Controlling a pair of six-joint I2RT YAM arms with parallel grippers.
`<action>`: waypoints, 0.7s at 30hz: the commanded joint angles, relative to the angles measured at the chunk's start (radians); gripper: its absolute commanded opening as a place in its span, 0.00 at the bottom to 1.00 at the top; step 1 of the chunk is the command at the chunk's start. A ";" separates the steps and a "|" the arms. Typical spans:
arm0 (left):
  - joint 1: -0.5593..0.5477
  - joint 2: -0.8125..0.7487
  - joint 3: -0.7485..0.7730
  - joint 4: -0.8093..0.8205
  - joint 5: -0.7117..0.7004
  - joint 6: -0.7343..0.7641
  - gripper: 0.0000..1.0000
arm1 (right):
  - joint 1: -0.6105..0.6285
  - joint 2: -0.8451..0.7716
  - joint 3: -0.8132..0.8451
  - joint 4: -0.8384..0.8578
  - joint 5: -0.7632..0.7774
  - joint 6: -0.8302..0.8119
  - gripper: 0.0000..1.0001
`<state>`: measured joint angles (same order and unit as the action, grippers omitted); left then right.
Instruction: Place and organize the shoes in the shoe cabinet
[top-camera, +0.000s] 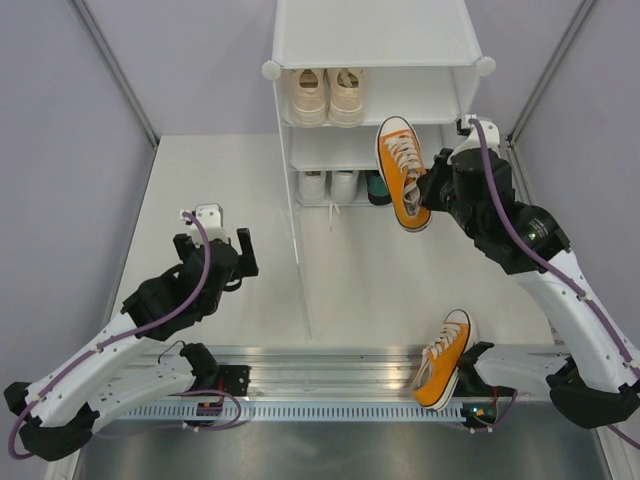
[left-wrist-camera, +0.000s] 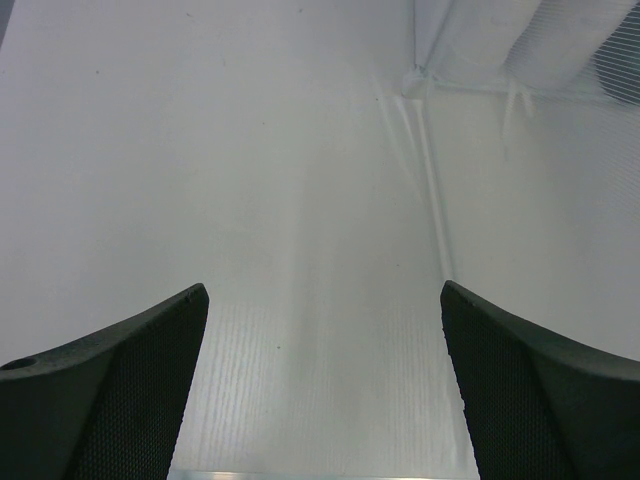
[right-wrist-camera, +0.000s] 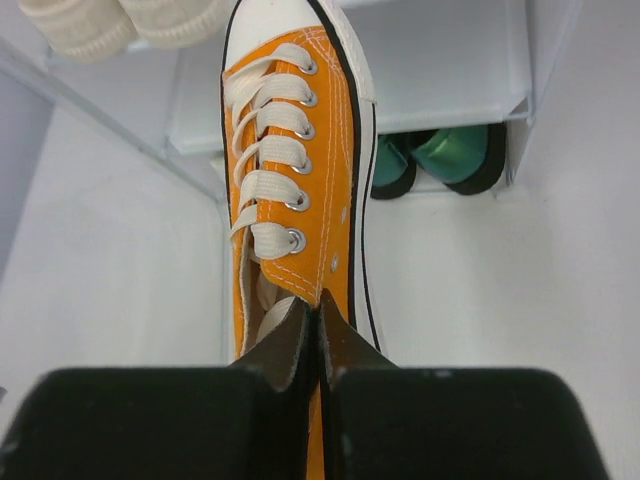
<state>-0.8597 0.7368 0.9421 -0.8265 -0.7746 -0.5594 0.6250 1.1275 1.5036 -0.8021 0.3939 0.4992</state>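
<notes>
One orange sneaker (top-camera: 403, 172) is being pinched at the heel collar by the right jaws, closed tight on the canvas. It's being held up in front of the cabinet (top-camera: 375, 35), toe toward the shelves. The other sneaker (top-camera: 443, 360) is being left on the bench (top-camera: 220, 160) at the near edge, by the right arm's base. Cream sneakers (top-camera: 328, 96) are being stored on an upper tier, with white sneakers (top-camera: 328, 185) and green heels (top-camera: 377, 188) lower down, side by side. The left jaws are being held wide open with nothing in them, over bare bench left of the cabinet.
</notes>
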 joint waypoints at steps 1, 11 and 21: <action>0.004 -0.005 -0.008 0.036 0.006 0.030 1.00 | -0.033 0.034 0.160 0.070 0.030 -0.050 0.01; 0.004 -0.011 -0.008 0.036 0.008 0.029 1.00 | -0.194 0.238 0.385 0.116 -0.119 -0.070 0.01; 0.005 -0.010 -0.008 0.040 0.021 0.029 1.00 | -0.307 0.405 0.497 0.231 -0.247 -0.044 0.01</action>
<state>-0.8597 0.7322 0.9421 -0.8207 -0.7704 -0.5591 0.3264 1.5352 1.9182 -0.7376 0.1982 0.4408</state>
